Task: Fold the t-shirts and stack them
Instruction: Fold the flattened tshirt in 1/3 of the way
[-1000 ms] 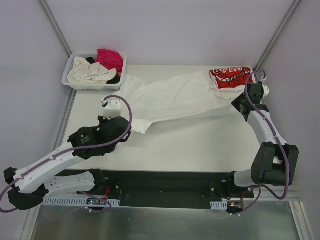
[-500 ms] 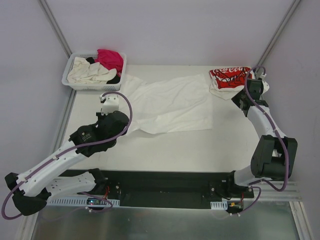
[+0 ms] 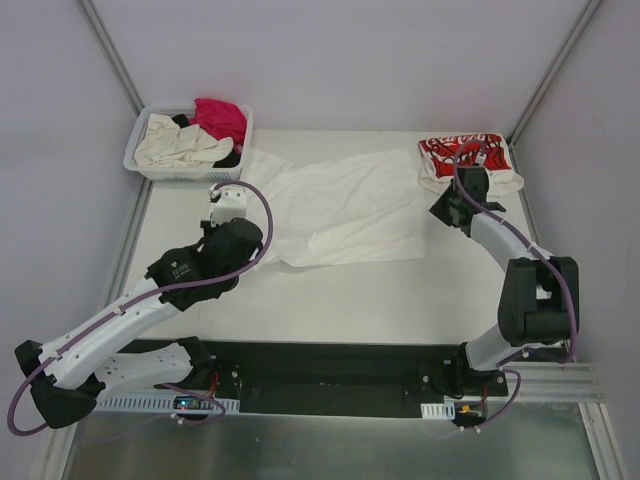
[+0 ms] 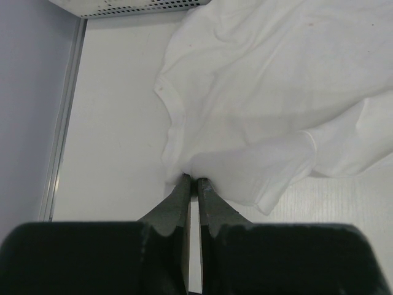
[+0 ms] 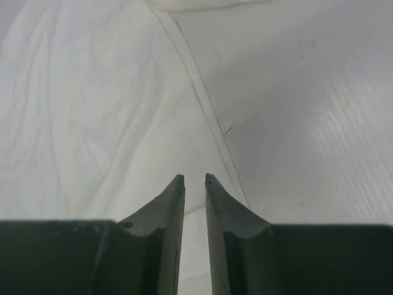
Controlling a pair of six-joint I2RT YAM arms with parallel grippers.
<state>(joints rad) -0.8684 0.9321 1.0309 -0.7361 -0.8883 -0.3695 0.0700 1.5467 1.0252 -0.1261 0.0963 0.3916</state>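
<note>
A large plain white t-shirt (image 3: 340, 205) lies spread across the middle of the table. My left gripper (image 3: 260, 242) is at its left edge. In the left wrist view this gripper (image 4: 191, 179) is shut on a pinch of the white t-shirt (image 4: 264, 92) beside a sleeve. My right gripper (image 3: 441, 211) hovers over the shirt's right end. In the right wrist view it (image 5: 194, 178) stands slightly open, nothing between its fingers, above the cloth (image 5: 86, 110) near its hem. A folded white t-shirt with red print (image 3: 455, 152) lies at the back right.
A white slotted basket (image 3: 135, 160) at the back left holds cream (image 3: 175, 148), magenta (image 3: 222, 118) and black (image 3: 228, 158) shirts; its wall (image 4: 135, 6) shows in the left wrist view. Grey walls close in on both sides.
The right gripper has opened and let go of the white shirt's right end, then swung left. That end now lies flat. The left gripper has drawn its edge slightly toward the back.
</note>
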